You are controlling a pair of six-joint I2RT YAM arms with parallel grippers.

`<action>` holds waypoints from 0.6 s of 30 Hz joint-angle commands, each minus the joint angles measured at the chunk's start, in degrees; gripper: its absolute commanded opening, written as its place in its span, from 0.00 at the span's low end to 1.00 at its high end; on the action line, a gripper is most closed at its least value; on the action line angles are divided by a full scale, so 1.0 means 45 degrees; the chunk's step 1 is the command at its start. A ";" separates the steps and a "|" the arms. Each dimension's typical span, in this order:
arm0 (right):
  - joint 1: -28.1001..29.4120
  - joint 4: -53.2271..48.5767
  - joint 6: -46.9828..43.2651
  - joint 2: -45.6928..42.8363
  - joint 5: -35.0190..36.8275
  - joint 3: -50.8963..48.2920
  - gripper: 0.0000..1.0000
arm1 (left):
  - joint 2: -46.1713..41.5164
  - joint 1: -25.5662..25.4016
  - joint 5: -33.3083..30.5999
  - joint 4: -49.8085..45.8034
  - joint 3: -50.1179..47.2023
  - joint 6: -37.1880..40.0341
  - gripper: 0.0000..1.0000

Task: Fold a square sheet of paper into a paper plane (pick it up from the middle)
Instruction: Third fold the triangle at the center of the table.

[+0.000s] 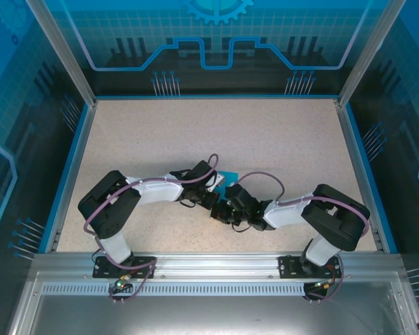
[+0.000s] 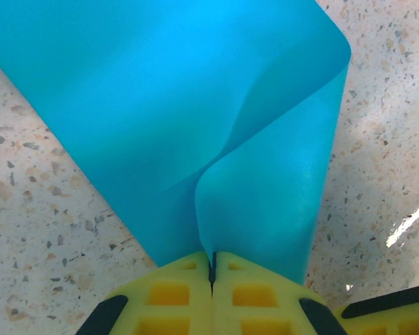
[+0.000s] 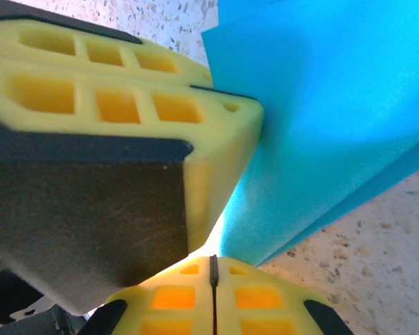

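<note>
Pinching the square sheet of paper at its lower edge, the left gripper is keeping its two fingers pressed together, and the paper is coming out of the thin seam between them. The sheet is sitting near the front middle of the table, where the two arms are meeting. Wide bare room is lying toward the far edge and toward both sides, inside the blue border. In the left wrist view one rounded corner of the sheet is pointing up to the right, and its long straight edge is running down to the left over the table.

There is one sheet, two arms and two grippers. The right gripper is also pressing its jaws together, just beside the left one. The paper's edge is reaching its tips, but I cannot tell if it is caught there.

The paper is thin, smooth and bright cyan-blue, and it is bending in a soft curve. The fingers are yellow with square hollows and dark plates. The table top is pale and speckled like stone.
</note>
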 commanded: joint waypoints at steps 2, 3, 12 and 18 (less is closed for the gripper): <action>0.0296 0.0117 0.0441 0.0890 -0.0150 0.0483 0.06 | 0.0465 0.0034 0.0247 -0.0455 -0.0370 -0.0233 0.00; 0.0303 0.0043 0.0589 0.1043 -0.0140 0.0441 0.05 | 0.0457 0.0033 0.0264 -0.0487 -0.0367 -0.0243 0.00; 0.0219 -0.1502 0.0661 0.0156 0.0435 0.0442 0.05 | 0.0466 0.0050 0.0262 -0.0523 -0.0362 -0.0255 0.00; -0.0634 -0.0659 0.0252 -0.0925 0.0096 -0.0023 0.06 | 0.0423 0.0048 0.0369 -0.0504 -0.0391 -0.0256 0.00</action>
